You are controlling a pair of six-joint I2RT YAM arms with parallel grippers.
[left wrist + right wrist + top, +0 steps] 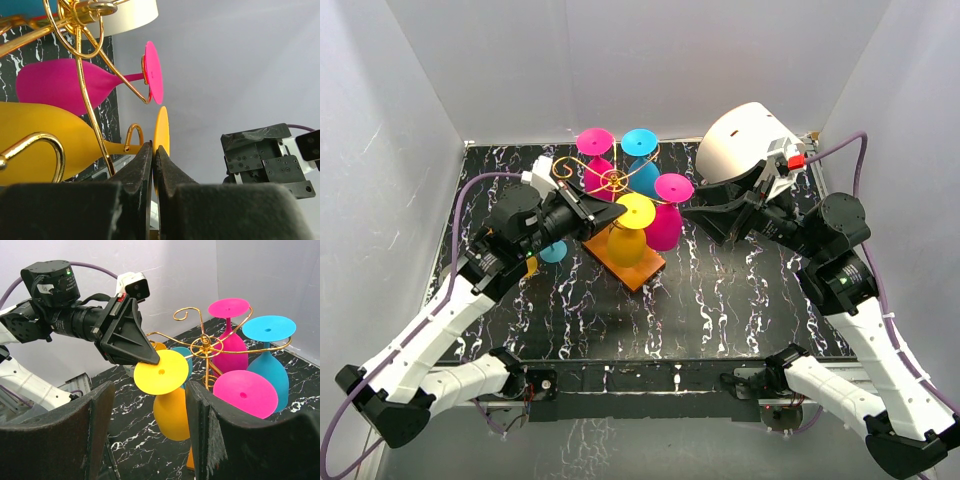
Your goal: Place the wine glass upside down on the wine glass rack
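A yellow wine glass point(627, 243) hangs upside down, bowl down and foot disc up, at the front of the gold wire wine glass rack point(613, 180), above the rack's orange base point(640, 270). My left gripper point(616, 211) is shut on the rim of the yellow foot disc point(161, 127). In the left wrist view the glass's stem lies against a curled gold arm point(131, 134). My right gripper point(150, 386) is open and empty. It faces the yellow glass point(172, 412) from the right, a short way off.
Two magenta glasses point(665, 225) point(597, 160) and a blue one point(640, 160) hang upside down on the rack. A small teal glass point(553, 251) sits under my left arm. A white dome point(745, 140) stands at the back right. Grey walls close in on both sides.
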